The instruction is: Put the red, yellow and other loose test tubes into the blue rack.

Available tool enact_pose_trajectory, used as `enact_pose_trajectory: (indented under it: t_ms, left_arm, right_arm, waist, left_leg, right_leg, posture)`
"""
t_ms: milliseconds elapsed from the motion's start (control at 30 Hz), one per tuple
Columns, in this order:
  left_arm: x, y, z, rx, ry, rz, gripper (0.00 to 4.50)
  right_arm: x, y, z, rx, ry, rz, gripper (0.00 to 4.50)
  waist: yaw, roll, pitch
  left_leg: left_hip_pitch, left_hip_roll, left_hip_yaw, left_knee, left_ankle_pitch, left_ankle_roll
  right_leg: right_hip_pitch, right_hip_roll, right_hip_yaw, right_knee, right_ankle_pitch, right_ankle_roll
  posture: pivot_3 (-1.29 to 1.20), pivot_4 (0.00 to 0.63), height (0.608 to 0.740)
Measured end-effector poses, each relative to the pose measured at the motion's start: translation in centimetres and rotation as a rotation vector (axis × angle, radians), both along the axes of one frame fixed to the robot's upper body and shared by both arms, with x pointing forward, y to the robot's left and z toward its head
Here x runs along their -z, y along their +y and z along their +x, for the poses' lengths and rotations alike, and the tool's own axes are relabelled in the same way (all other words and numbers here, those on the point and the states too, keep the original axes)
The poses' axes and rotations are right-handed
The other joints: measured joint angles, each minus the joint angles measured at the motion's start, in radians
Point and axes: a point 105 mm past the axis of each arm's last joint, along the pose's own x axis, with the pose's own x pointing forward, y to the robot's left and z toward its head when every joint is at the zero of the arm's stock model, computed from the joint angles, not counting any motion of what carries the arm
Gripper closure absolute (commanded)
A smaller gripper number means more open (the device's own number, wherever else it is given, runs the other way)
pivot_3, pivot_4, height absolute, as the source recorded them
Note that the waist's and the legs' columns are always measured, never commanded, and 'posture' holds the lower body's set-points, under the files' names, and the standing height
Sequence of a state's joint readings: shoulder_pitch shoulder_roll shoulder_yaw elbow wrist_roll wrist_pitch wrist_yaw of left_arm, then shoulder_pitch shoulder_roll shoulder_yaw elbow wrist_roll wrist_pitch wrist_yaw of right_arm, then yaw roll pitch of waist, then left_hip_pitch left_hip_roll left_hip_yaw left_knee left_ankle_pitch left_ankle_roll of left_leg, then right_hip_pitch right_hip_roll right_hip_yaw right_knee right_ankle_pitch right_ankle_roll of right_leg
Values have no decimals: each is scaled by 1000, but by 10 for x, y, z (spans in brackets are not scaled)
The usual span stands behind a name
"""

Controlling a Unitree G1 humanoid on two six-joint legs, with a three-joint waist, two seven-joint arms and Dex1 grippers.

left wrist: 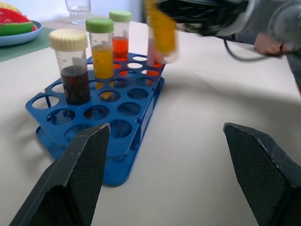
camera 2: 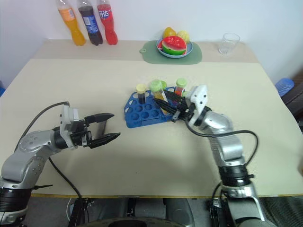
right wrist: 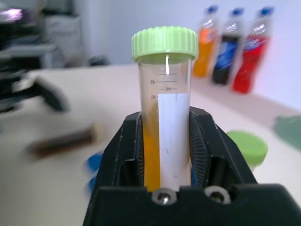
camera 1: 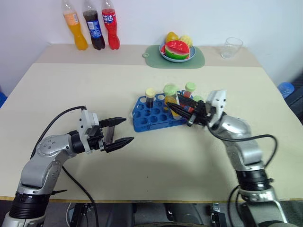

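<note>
- Standing in the blue rack [left wrist: 141,123] are four capped tubes: one with dark brown liquid and a cream cap [left wrist: 71,66], one with yellow liquid and a green cap [left wrist: 101,55], two with orange-red liquid and green caps [left wrist: 120,36].
- A fifth tube [right wrist: 164,108], clear plastic with a ribbed green cap, yellow-orange liquid and a white label strip, sits clamped between the two black fingers of the right gripper [camera 1: 182,113], which is closed tight on its sides.
- That gripper holds the tube just above the rack's right end, tilted toward the standing tubes.
- The rack is a bright blue plastic stand, its top a grid of round holes, most of them unfilled; it lies near the middle of the pale table [camera 1: 156,161].
- The left gripper [camera 1: 120,131] hovers above the table, left of the rack and apart from it, its two dark textured fingers spread wide with nothing between them.
- Three soda bottles [camera 1: 91,26] line the far edge: orange, dark and red.
- One plate of plastic fruit [camera 1: 178,49] rests on a green mat [camera 1: 199,60], with one clear cup [camera 1: 232,47] to its right.
</note>
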State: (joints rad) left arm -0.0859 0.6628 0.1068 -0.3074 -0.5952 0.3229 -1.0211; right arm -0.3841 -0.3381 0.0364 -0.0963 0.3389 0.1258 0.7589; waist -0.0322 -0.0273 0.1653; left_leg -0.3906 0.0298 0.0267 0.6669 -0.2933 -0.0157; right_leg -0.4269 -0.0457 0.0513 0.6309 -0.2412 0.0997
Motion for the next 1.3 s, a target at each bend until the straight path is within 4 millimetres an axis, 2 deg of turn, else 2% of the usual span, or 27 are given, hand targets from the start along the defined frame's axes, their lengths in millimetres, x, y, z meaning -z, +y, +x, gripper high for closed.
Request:
enact_pose_trajectory:
  t_ms: [200, 333, 600, 1100, 1167, 1200, 1300]
  left_arm:
    - [-2, 7, 1, -28, -7, 4, 501]
    - [-3, 8, -1, -38, -11, 7, 501]
    - [-4, 11, -3, -61, -19, 20, 501]
    - [-6, 14, -2, -79, 0, 13, 501]
    - [-7, 14, -2, -83, 3, 3, 501]
    - [-7, 15, -1, -93, 7, 0, 501]
    - [-11, 19, 2, -124, 6, -27, 501]
  right_arm:
    - [14, 7, 14, 80, -27, 41, 3668]
    - [29, 1, 21, 127, -25, 24, 3668]
    - [36, -2, 19, 138, -62, 29, 3668]
    - [55, 8, 21, 181, -26, 140, 3668]
    - [56, 7, 21, 175, -25, 147, 2580]
    - [58, 6, 21, 176, -21, 145, 2228]
    - [76, 5, 16, 171, 31, 121, 617]
  waist:
    - [3, 1, 1]
    - [4, 1, 1]
    - [1, 1, 1]
    - [-14, 2, 1]
    - [-13, 2, 1]
    - [-13, 2, 1]
    - [-12, 2, 1]
  left_leg:
    - [0, 0, 0, 0, 0, 0]
    - [1, 0, 0, 0, 0, 0]
    - [1, 1, 0, 0, 0, 0]
    - [3, 2, 0, 0, 0, 0]
    - [3, 2, 0, 0, 0, 0]
    - [3, 2, 0, 0, 0, 0]
    - [3, 2, -1, -1, 0, 0]
  right_leg:
    - [0, 0, 0, 0, 0, 0]
    - [0, 0, 0, 1, 0, 0]
    - [1, 1, 0, 1, 0, 0]
    - [1, 1, 0, 2, 0, -1]
    - [1, 1, 0, 2, 0, -1]
    - [1, 1, 0, 2, 0, -1]
    - [1, 1, 0, 2, 0, -1]
  posture:
    - [0, 150, 740]
    - [0, 150, 740]
    - [0, 150, 740]
    - [0, 150, 740]
    - [0, 150, 740]
    - [0, 150, 740]
    - [0, 150, 740]
